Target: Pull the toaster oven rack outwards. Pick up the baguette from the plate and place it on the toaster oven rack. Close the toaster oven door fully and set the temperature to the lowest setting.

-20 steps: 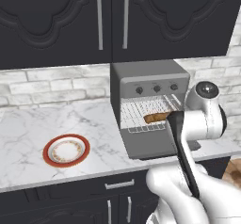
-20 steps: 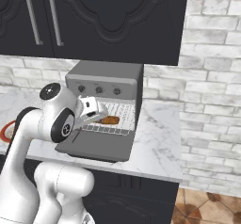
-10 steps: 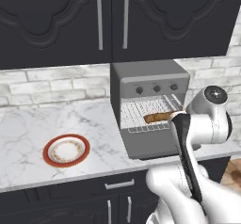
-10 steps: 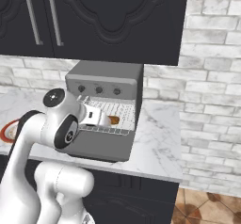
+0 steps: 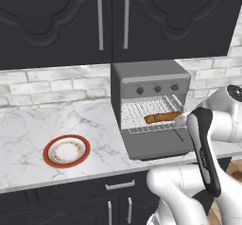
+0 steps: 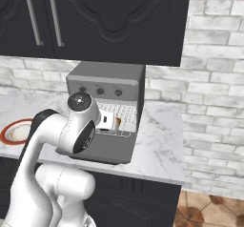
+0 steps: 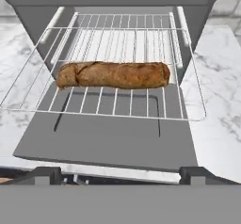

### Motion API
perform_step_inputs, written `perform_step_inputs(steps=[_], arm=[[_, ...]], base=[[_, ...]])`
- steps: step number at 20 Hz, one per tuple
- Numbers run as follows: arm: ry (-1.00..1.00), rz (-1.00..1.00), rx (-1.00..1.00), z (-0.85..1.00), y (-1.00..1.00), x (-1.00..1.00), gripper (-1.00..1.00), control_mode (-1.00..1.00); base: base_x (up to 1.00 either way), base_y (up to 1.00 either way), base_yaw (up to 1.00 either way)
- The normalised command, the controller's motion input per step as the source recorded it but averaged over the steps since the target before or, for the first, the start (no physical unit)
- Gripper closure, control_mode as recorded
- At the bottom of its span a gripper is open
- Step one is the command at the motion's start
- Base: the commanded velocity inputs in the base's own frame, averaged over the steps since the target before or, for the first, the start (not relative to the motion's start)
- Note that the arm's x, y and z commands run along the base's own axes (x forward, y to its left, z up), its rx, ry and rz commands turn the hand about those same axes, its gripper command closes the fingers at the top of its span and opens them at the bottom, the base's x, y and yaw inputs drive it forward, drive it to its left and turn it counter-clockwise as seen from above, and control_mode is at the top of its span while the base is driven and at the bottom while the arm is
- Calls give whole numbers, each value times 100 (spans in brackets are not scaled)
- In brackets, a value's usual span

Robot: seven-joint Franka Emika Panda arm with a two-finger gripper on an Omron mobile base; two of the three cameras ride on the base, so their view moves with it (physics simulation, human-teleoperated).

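The baguette [image 7: 114,75] lay across the pulled-out rack [image 7: 141,106]; at six o'clock, the gripper [image 7: 120,173] hovered, fingers apart, empty.

From my seat the door [image 7: 108,143] hangs flat open with bare room above its front edge; the pulled-out rack [image 7: 106,68] with the baguette [image 7: 113,74] across it blocks the oven [image 5: 150,80] mouth, counter [image 5: 28,129] left wide open
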Motion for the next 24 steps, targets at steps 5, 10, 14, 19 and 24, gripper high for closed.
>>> perform_step_inputs(steps=[5, 10, 14, 19, 24], arm=[[24, 1, 0, -1, 0, 37, -100, -100], [42, -4, -1, 0, 3, 49, -100, -100], [32, -10, 0, -12, 0, 21, -100, -100], [14, -9, 1, -46, 0, -7, -100, -100], [4, -6, 0, -59, 0, -26, -100, -100]], base=[[0, 0, 0], [0, 0, 0], [0, 0, 0], [0, 0, 0], [0, 0, 0]])
